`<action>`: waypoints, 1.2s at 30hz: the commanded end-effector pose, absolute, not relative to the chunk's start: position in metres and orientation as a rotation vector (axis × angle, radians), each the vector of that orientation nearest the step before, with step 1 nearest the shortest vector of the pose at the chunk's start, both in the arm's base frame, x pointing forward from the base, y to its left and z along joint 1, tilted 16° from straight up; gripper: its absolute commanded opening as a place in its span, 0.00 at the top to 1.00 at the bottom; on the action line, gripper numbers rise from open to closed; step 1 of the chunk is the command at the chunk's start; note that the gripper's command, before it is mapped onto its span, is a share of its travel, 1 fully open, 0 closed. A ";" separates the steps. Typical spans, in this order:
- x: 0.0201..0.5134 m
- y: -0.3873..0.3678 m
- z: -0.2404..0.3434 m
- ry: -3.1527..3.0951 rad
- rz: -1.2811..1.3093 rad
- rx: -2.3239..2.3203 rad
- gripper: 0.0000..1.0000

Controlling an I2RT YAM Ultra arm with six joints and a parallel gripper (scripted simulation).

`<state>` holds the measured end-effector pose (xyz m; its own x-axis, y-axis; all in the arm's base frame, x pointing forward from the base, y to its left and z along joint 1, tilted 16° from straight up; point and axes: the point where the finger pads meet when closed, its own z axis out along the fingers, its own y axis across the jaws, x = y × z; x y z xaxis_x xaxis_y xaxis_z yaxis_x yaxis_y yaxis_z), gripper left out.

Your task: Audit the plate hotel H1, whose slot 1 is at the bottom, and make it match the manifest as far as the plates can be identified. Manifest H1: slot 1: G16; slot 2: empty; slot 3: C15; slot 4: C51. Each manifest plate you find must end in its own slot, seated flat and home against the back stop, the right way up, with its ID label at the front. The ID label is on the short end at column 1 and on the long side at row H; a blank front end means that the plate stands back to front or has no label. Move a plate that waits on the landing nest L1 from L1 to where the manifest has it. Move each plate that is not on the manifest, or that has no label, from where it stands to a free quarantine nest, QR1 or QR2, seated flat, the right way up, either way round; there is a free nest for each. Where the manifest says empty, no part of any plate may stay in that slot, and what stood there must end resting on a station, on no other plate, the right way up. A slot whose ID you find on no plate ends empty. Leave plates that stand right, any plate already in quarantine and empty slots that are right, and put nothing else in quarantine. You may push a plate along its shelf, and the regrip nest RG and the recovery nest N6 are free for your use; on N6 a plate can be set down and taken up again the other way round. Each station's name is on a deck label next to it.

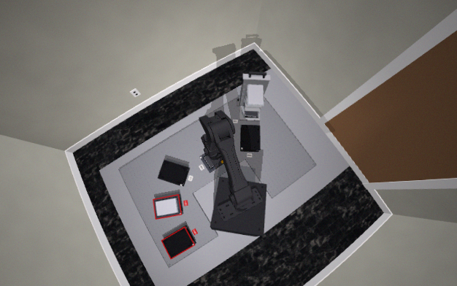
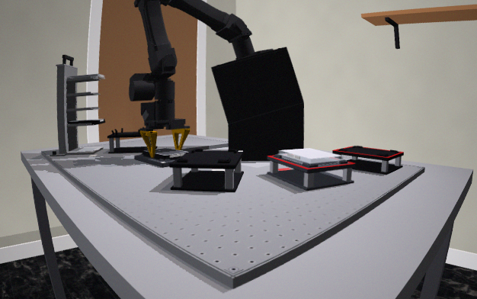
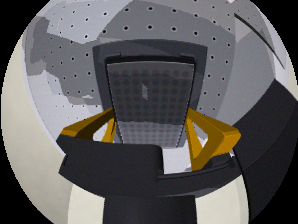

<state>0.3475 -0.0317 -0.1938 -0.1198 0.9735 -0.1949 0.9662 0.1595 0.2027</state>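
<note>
My gripper (image 2: 164,149) is lowered over a dark well plate (image 3: 149,99) that lies flat on a low dark nest (image 2: 160,162) near the arm's base. In the wrist view the two yellow fingers stand against the plate's long sides, shut on it. The plate's top is a grey grid of wells; I can read no label. The plate hotel (image 2: 72,112) stands at the far left; it also shows in the overhead view (image 1: 253,96). One of its shelves holds a dark plate (image 2: 85,122). A white plate (image 2: 310,155) sits in a red-rimmed quarantine nest.
The second red-rimmed nest (image 2: 367,152) is empty. A raised black nest (image 2: 207,160) stands just right of the gripper. Another black nest (image 1: 250,137) stands in front of the hotel. A large black box (image 2: 263,103) rises behind.
</note>
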 end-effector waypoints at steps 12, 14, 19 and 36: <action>0.348 -0.030 -0.182 2.155 0.044 1.866 0.14; 0.348 -0.030 -0.180 2.155 0.044 1.866 0.14; 0.347 -0.029 -0.175 2.155 0.044 1.866 0.14; 0.343 -0.026 -0.161 2.155 0.044 1.866 0.14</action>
<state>0.3431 -0.0263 -0.1657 -0.1201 0.9739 -0.1927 0.9642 0.1607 0.2110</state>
